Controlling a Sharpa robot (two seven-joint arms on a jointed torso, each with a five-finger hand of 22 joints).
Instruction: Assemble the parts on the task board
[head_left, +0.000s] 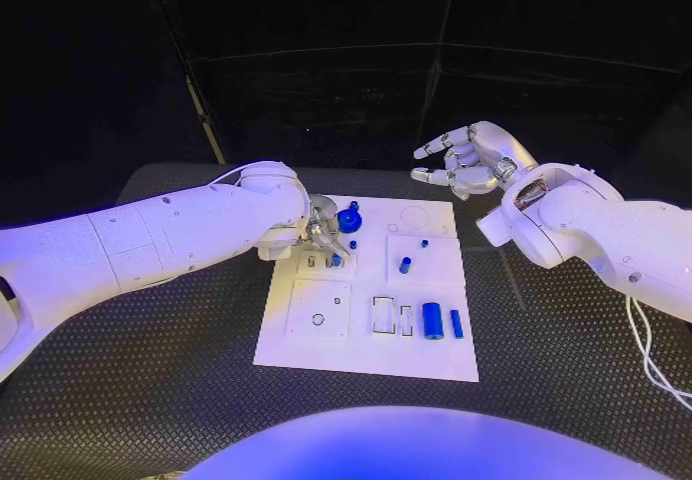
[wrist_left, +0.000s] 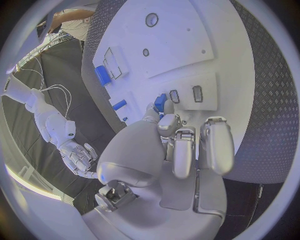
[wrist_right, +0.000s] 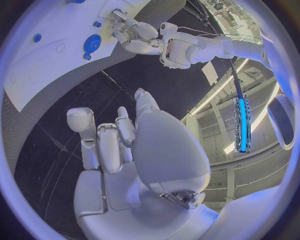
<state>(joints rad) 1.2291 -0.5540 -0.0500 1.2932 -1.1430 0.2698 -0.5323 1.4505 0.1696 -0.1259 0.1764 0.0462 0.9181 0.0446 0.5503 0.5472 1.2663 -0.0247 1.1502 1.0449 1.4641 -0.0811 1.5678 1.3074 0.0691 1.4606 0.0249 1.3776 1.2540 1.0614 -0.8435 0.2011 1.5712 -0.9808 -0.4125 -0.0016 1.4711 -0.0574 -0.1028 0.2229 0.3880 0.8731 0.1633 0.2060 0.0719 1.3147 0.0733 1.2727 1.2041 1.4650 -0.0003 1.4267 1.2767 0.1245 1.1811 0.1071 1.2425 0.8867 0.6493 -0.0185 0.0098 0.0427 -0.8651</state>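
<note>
L hand sits low over the upper-left part of the white board, fingers curled in close, and appears to pinch a small blue piece at the fingertips, just beside two small slots. The grip itself is half hidden by the fingers, so how firm it is can't be told. R hand hangs in the air past the board's upper-right corner, fingers loosely spread, holding nothing.

Other parts: round blue knob just right of the L hand, small blue peg mid-board, big blue cylinder and thin blue bar lower right of the board, all loose on the worktop side of things.

Risks, imo:
- Piece is tiny vs the fingertips; a slight tilt and it jams at the slot edge or pops out.
- L hand is crowded vs the knob; any sideways shift could knock it.
- Pushing down off-centre may slide the board, nothing visibly fixes it.
- Fingers block the head-view sightline to the slot, so alignment is hard to check.
</note>
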